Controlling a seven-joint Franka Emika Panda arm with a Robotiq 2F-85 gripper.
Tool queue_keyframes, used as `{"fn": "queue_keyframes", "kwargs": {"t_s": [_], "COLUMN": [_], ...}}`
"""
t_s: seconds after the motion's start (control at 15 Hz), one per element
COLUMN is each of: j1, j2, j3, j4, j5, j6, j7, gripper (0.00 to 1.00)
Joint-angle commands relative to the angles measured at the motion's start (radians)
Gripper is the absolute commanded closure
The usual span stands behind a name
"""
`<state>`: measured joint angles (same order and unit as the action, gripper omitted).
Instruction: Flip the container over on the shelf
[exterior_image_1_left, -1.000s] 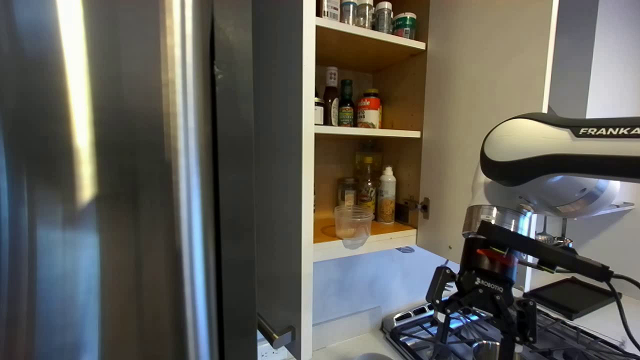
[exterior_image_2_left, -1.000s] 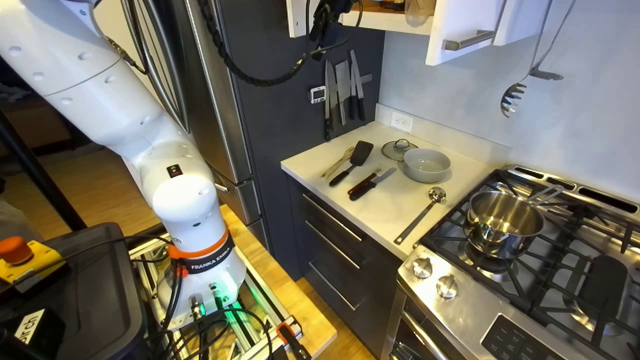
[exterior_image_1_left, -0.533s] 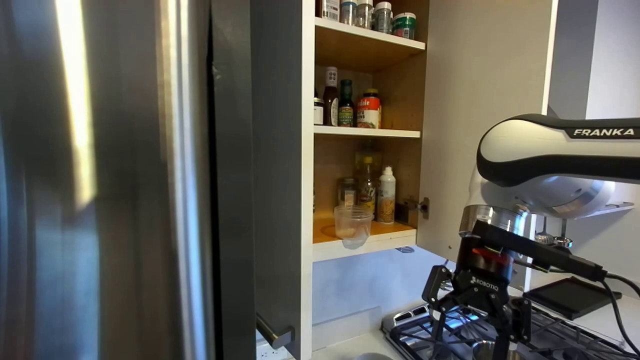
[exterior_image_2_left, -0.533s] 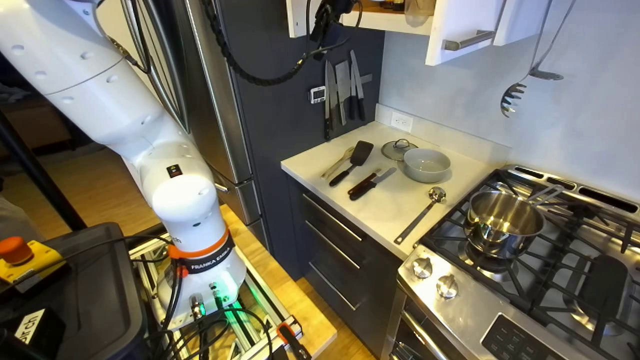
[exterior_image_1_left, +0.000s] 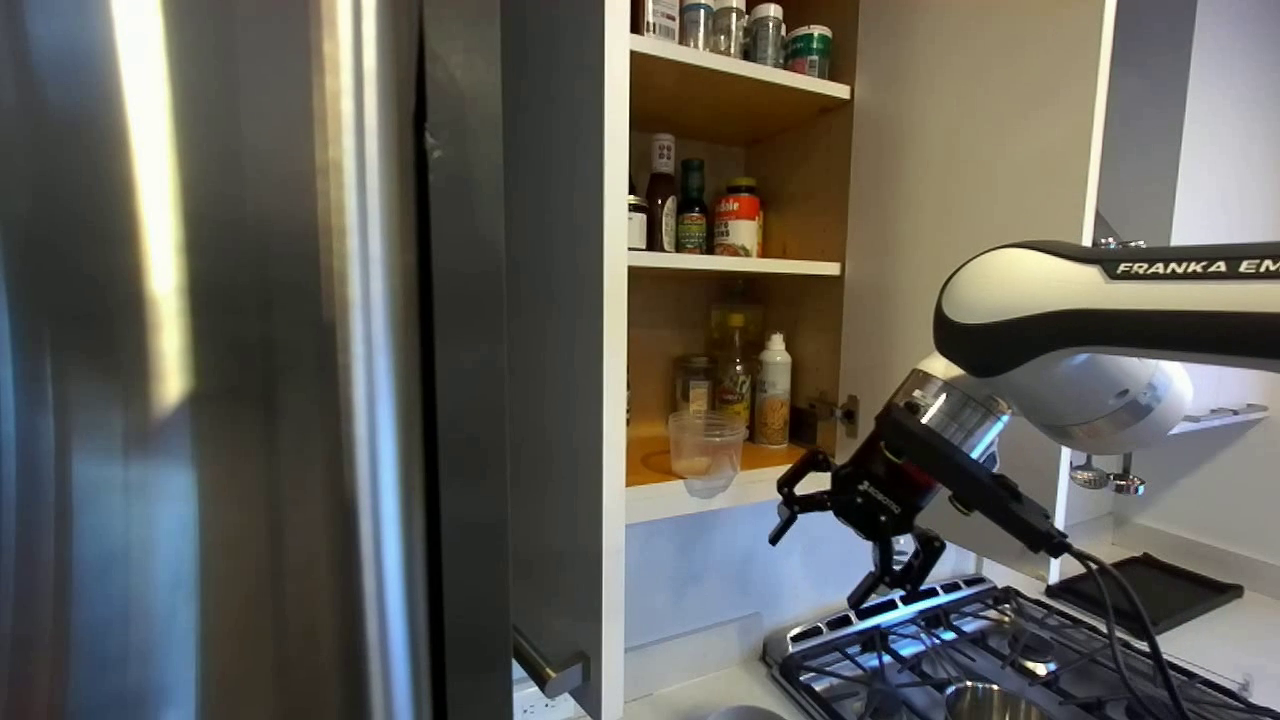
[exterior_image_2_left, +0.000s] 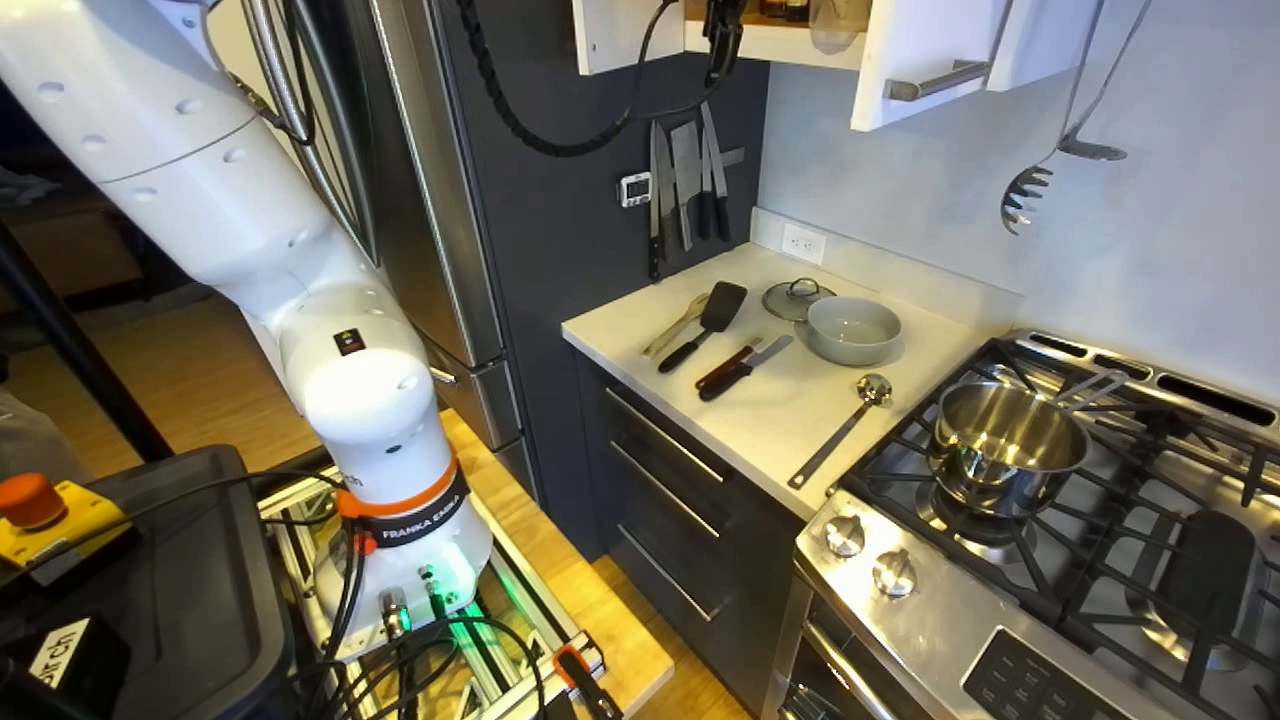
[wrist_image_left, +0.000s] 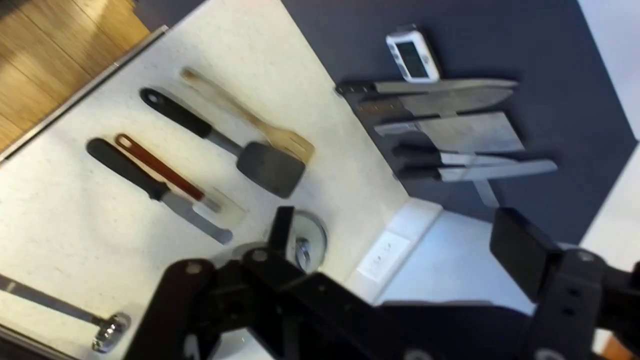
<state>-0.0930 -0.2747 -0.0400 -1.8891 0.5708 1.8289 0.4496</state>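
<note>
The container, a small clear plastic tub, stands on the bottom shelf of the cupboard, its wider rim facing up. Seen in an exterior view, its lower part shows against the shelf's white front edge. A part of the container also appears at the top of an exterior view. My gripper is below and to the right of the shelf in that picture, tilted toward the cupboard and apart from the container. In the wrist view the gripper has its jaws wide apart with nothing between them; the container is out of that view.
Behind the container stand a jar, an oil bottle and a white spray bottle. The open cupboard door is at the right. Below are the stove with a pot, utensils, a bowl and wall-mounted knives.
My gripper has swung up from pointing down over the stove and moved left, tilting toward the cupboard. It stays open. The container has not moved.
</note>
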Motion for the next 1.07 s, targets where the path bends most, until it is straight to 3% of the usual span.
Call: {"fn": "queue_keyframes", "kwargs": {"t_s": [0.0,0.47,1.0], "j1": [0.015,0.042,0.043], "j2": [0.016,0.072,0.083], "j3": [0.009,0.027,0.022], "j4": [-0.025,-0.050,-0.023], "j5": [0.075,0.193,0.162], "j6": [0.213,0.528,0.503], "j7": [0.018,0.071,0.051], "gripper": [0.00,0.00,0.00]}}
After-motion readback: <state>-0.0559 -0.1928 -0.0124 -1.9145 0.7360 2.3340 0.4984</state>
